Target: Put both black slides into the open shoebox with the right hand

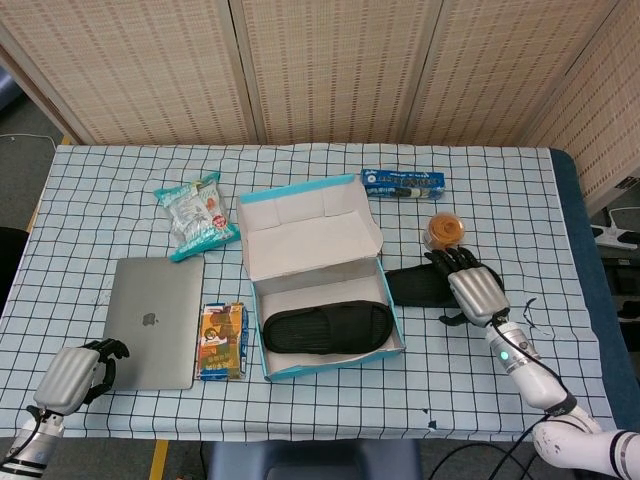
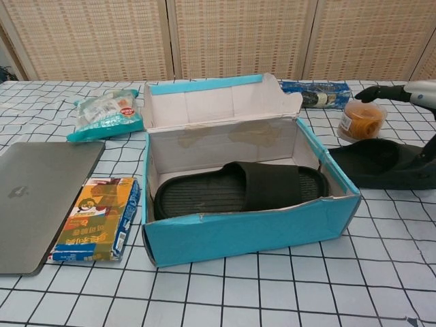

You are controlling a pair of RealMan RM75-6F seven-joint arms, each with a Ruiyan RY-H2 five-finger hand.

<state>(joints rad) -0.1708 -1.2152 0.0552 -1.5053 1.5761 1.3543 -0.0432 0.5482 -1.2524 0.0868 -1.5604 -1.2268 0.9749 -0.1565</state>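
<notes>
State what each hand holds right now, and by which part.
Neither holds anything. The right hand hovers open over the second black slide, not yet gripping it; the left hand is curled on nothing.

The right hand (image 1: pixel 476 290) hides much of the second slide (image 1: pixel 418 284).

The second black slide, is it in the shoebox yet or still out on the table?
Still out. It lies on the checked tablecloth right of the shoebox, under the right hand.

Checked table (image 1: pixel 300 400) carries shoebox (image 1: pixel 318 290), laptop (image 1: pixel 155 322), slide (image 1: pixel 418 285) (snacks, perhaps).
</notes>
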